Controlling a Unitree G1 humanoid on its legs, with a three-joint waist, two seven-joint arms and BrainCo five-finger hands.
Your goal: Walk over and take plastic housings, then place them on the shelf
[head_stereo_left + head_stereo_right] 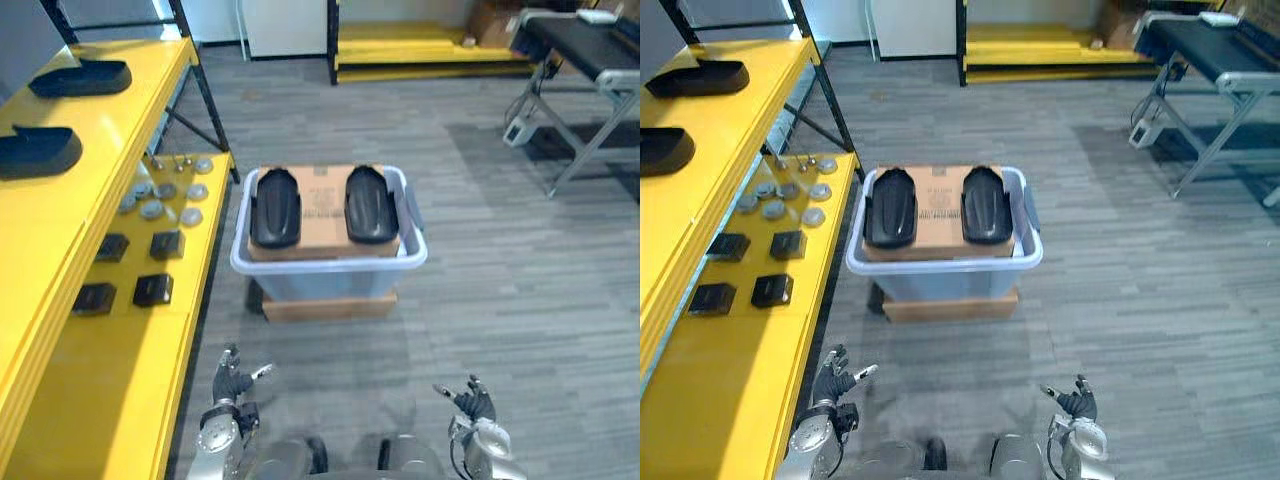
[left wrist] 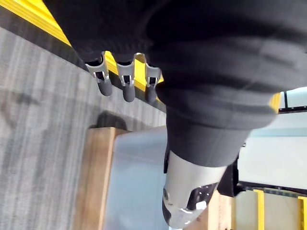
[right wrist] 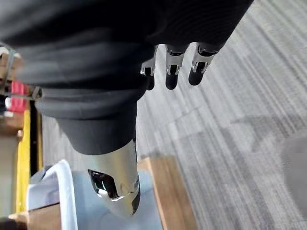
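Left eye view: two black plastic housings (image 1: 275, 207) lie side by side on a brown cardboard box (image 1: 323, 200), which sits in a pale blue bin (image 1: 240, 262) on the grey floor (image 1: 480, 260), just beside the yellow shelf (image 1: 120, 380). Each is a long, rounded, domed shell with a smooth moulded skin and a faint sheen. They are probably hollow, light and stiff, and rather slick under metal fingers. The domed top gives little purchase, so the better hold looks to be across the narrow width near the middle, thumb on one long edge and fingers on the other. Two similar dark shells (image 1: 82, 77) rest on the shelf's upper level. The left hand (image 1: 236, 385) and right hand (image 1: 472, 400) hang low, well apart from the bin, with fingers straight and loosely spread and nothing in either.
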